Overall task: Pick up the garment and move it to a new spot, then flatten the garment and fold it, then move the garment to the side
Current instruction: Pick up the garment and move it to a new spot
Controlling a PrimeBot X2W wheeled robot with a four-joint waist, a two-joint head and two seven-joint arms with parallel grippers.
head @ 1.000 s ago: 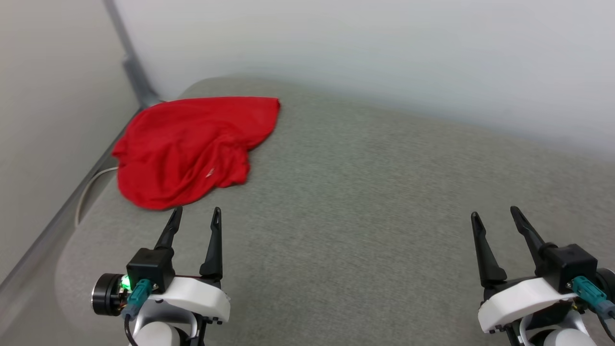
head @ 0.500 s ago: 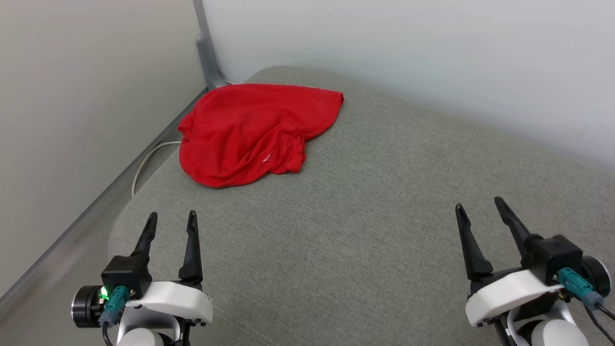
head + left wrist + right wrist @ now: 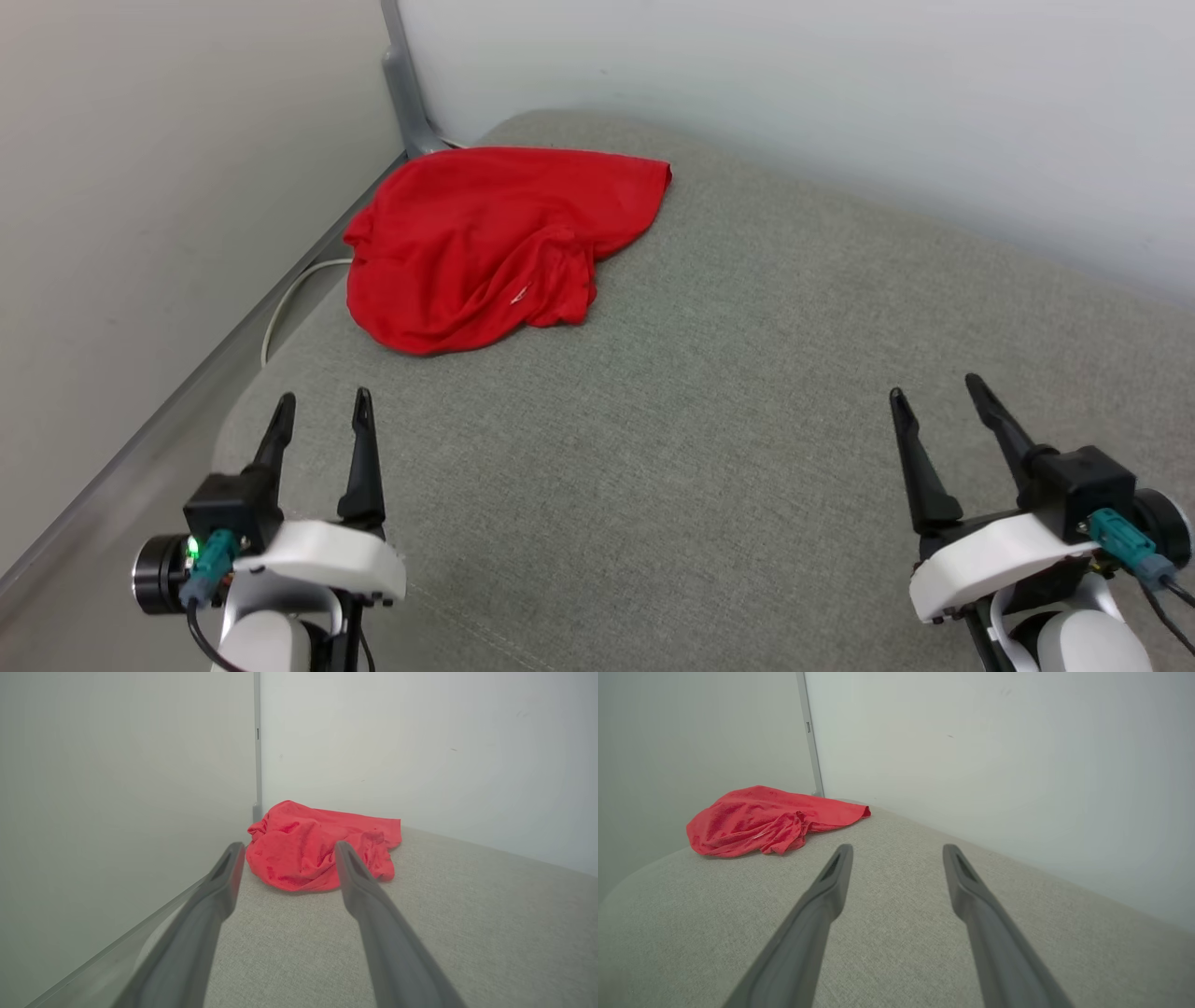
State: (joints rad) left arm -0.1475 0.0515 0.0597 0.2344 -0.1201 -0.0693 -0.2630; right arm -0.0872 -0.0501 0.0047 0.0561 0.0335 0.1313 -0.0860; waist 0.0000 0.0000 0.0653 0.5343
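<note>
The garment [image 3: 485, 247] is a red crumpled heap at the far left corner of a grey cushioned surface [image 3: 728, 392]; only red cloth shows. My left gripper [image 3: 322, 403] hangs open at the lower left, short of the heap and apart from it. In the left wrist view the garment [image 3: 317, 847] lies straight ahead beyond the left gripper [image 3: 287, 851]. My right gripper [image 3: 934, 392] stands open at the lower right, far from the cloth. In the right wrist view the garment [image 3: 761, 821] lies to the far left of the right gripper [image 3: 896, 851].
Pale walls meet in a corner behind the garment, with a grey metal post [image 3: 401, 84] there. A white cable [image 3: 280, 313] curves down the gap between the cushion's left edge and the left wall. The wide middle and right of the cushion is bare fabric.
The head camera has turned, so the whole picture has shifted right and slightly up. Both grippers stay open and the garment lies as before.
</note>
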